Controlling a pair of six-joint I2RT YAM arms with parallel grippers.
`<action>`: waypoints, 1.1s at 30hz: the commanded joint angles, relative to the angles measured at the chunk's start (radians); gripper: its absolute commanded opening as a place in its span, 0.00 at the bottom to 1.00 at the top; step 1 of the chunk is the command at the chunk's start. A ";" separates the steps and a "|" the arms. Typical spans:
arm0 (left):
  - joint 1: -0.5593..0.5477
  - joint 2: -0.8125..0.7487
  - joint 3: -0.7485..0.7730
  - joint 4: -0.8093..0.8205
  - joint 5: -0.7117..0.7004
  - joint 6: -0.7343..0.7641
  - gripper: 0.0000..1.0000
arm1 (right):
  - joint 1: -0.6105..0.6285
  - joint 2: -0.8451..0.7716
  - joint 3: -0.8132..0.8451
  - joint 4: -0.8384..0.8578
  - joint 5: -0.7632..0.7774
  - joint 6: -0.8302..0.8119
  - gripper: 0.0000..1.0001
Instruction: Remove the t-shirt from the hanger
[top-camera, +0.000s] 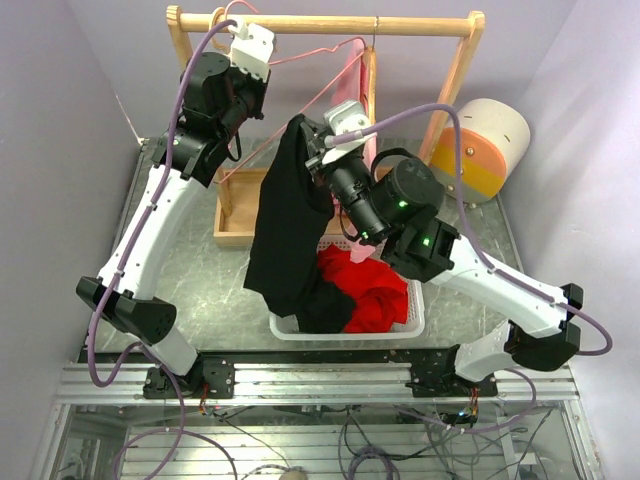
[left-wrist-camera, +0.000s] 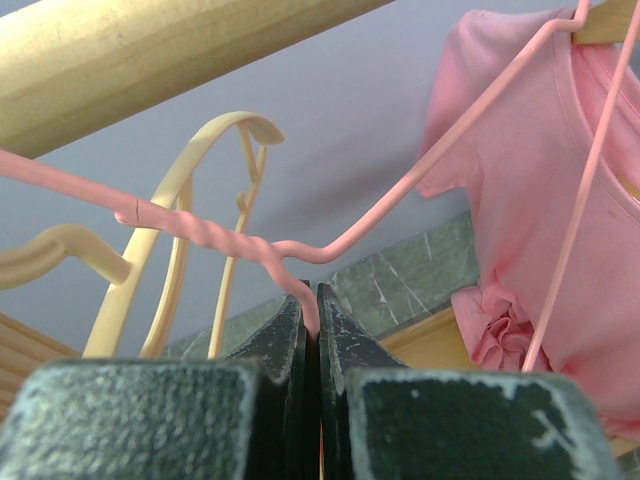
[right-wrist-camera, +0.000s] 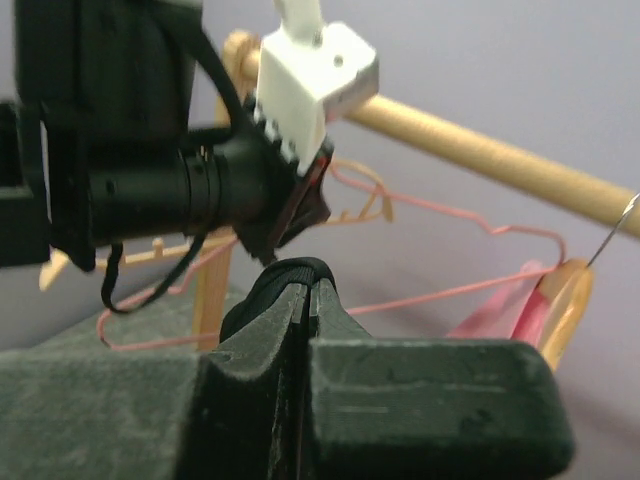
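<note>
A black t-shirt (top-camera: 285, 230) hangs from my right gripper (top-camera: 305, 130), which is shut on its top edge; the pinched fabric shows in the right wrist view (right-wrist-camera: 270, 285) between the closed jaws of the gripper (right-wrist-camera: 308, 275). The shirt's lower end drops into a white basket (top-camera: 410, 320). A bare pink wire hanger (top-camera: 320, 52) is apart from the shirt, just under the rack bar. My left gripper (top-camera: 258, 72) is shut on the hanger's twisted neck (left-wrist-camera: 200, 228), with the wire between the closed jaws (left-wrist-camera: 312, 300).
A wooden rack bar (top-camera: 330, 22) spans the back. A pink t-shirt (top-camera: 355, 75) hangs on a wooden hanger there. Pale yellow hangers (left-wrist-camera: 190, 180) hang beside the pink one. The basket holds a red garment (top-camera: 375, 285). A wooden tray (top-camera: 235, 225) and a striped round object (top-camera: 490, 145) stand behind.
</note>
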 joint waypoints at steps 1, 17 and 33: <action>0.004 0.001 0.026 0.007 0.028 -0.009 0.07 | -0.036 -0.074 -0.108 -0.010 -0.084 0.223 0.00; 0.004 0.029 0.117 -0.090 0.053 0.008 0.07 | -0.034 -0.451 -0.665 -0.182 -0.047 0.643 0.00; 0.004 0.063 0.221 -0.168 0.146 0.035 0.07 | -0.034 -0.708 -0.974 -0.585 0.142 1.067 0.00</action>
